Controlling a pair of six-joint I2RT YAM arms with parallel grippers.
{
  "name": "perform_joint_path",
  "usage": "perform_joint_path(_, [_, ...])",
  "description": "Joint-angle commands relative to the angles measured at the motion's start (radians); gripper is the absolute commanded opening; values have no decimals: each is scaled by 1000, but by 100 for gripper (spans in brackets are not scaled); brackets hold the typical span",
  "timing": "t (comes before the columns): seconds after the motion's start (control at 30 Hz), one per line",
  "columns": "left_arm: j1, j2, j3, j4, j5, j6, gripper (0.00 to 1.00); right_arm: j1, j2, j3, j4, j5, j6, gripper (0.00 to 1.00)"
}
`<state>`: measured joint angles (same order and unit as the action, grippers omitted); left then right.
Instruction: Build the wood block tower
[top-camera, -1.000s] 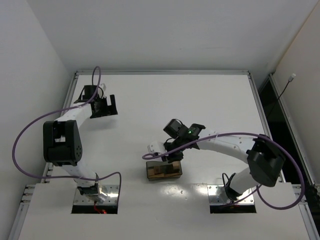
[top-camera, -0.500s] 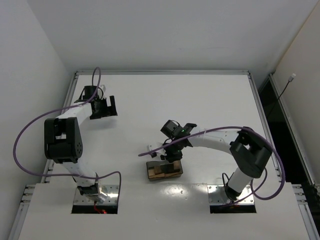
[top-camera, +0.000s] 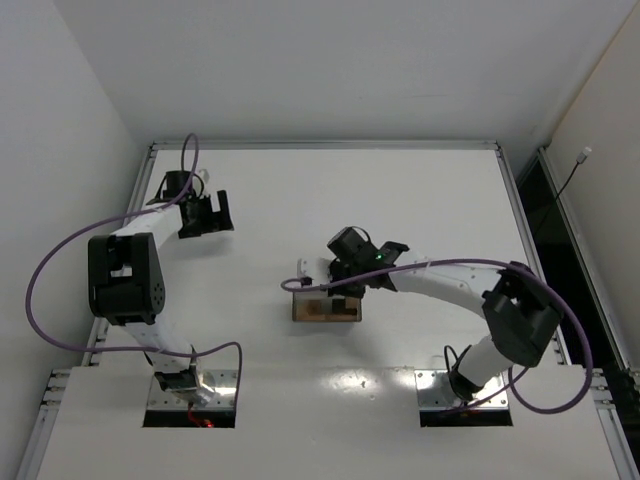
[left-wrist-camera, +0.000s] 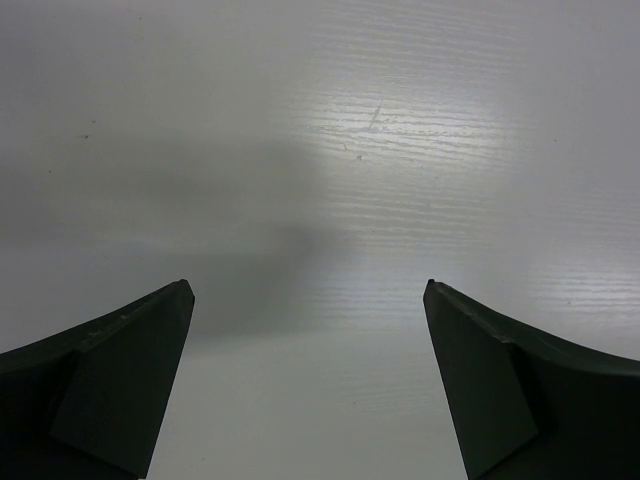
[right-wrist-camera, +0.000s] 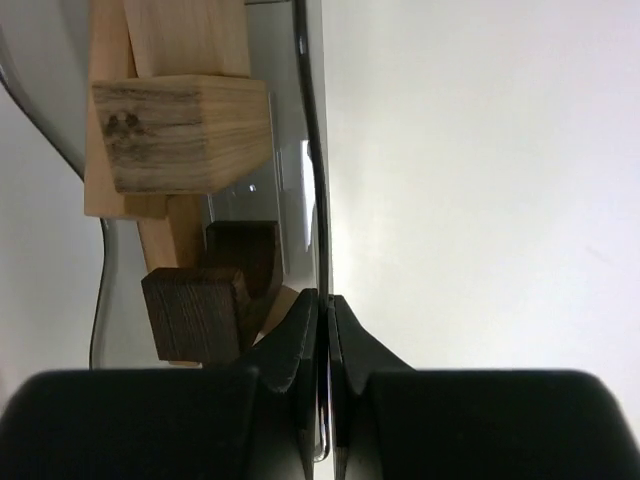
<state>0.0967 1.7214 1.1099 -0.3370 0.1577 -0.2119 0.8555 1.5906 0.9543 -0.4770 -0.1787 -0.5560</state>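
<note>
- The right gripper (top-camera: 341, 291) has just closed. Its jaws are now pinched tight on the thin clear wall of the bin (top-camera: 325, 310), gripping the rim from the right side.
- The bin has moved with it. A moment ago it sat nearer the arms; now it is a little farther out, and from above it looks narrower, as though tipped or lifted on one edge.
- To me that looks like a hold for dragging or emptying the bin, so stacking has not begun.
- There is no tower anywhere on the table (top-camera: 400, 190) yet.
- All the blocks (right-wrist-camera: 180, 135) I can see are in the bin, lying loose: pale bars and a pale cube, with two dark pieces (right-wrist-camera: 195, 315) close to the pinched wall.
- The left gripper (top-camera: 205, 215) hangs wide open over bare table at the far left, well apart from the bin and holding nothing.
</note>
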Motion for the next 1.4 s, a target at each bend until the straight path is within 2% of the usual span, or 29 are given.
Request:
perform_joint_path(0.0, [14,-34,27,7,3,-11,100,-29,-104,12,271,278,186,0])
perform_joint_path(0.03, [14,-43,27,7,-6,-11,100,-29,-113,12,347,403,198,0])
perform_joint_path(0.1, [14,-52,27,7,-15,-11,100,-29,-103,12,426,525,189,0])
perform_joint_path(0.13, [14,-62,27,-3,-15,-11,100,-20,-103,3,473,645,176,0])
perform_joint_path(0.17, [14,-62,27,-4,-15,-11,100,-19,-86,-15,597,704,154,0])
perform_joint_path(0.23, [23,-62,39,-14,-15,-11,100,-19,-34,-34,740,850,52,0])
perform_joint_path(0.27, [23,-62,39,-25,-15,-11,100,-19,-8,-34,864,884,10,0])
perform_joint_path(0.33, [37,-62,39,-25,-15,-11,100,-19,52,-13,938,956,-99,0])
perform_joint_path(0.47, [80,-62,50,-43,0,-11,100,-30,166,14,1021,976,-182,0])
perform_joint_path(0.7, [170,-34,90,-74,46,-30,100,-9,356,-17,1397,1093,-456,0])
perform_joint_path(0.8, [193,-25,99,-83,71,-30,100,2,407,-75,1740,1111,-622,0])
perform_joint_path(1.0, [225,-6,99,-83,91,-40,100,74,462,-214,2129,1121,-866,0])
perform_joint_path(1.03, [225,3,99,-83,91,-40,100,85,491,-236,2263,1105,-904,0])
perform_joint_path(1.07, [235,3,99,-83,100,-40,100,96,505,-256,2293,1093,-962,0])
perform_joint_path(1.37, [255,12,108,-92,129,-49,100,174,513,-305,2293,1093,-973,0])
